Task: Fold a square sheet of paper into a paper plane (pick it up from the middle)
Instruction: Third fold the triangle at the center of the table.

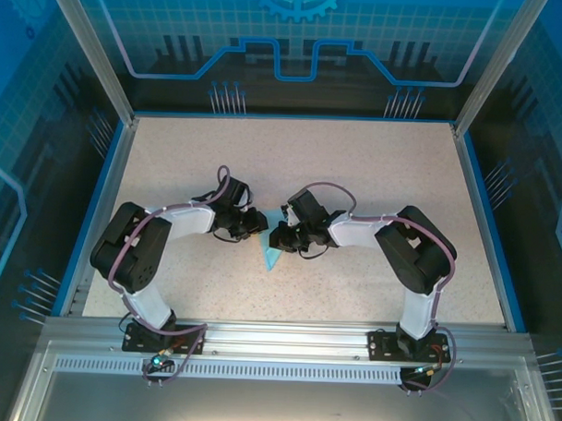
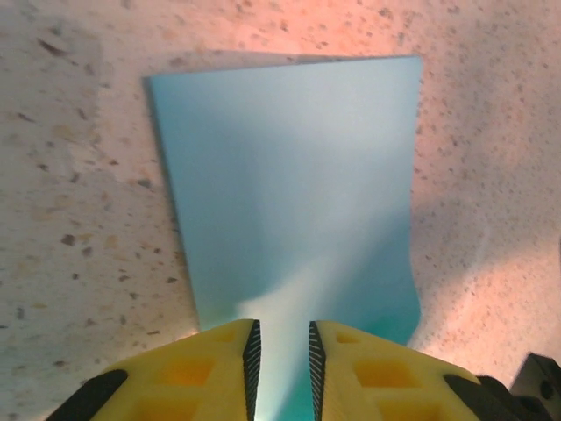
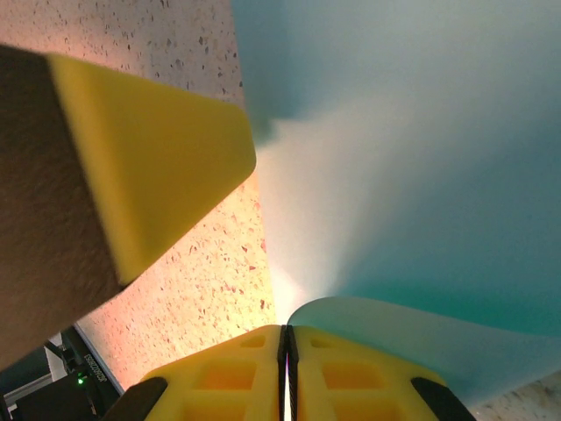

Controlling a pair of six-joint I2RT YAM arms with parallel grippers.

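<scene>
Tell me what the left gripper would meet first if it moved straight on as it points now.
The left gripper would first meet the square sheet of paper, which reaches between its jaws; depth is unclear, but nothing seems nearer.

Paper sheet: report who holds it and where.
The right gripper is shut on the paper sheet at a curled edge; left gripper straddles another edge, grip unclear.

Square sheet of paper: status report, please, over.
Left claw slightly open, astride a raised ridge in the sheet. Right claw shut on its lifted edge. No obstruction seen.
</scene>
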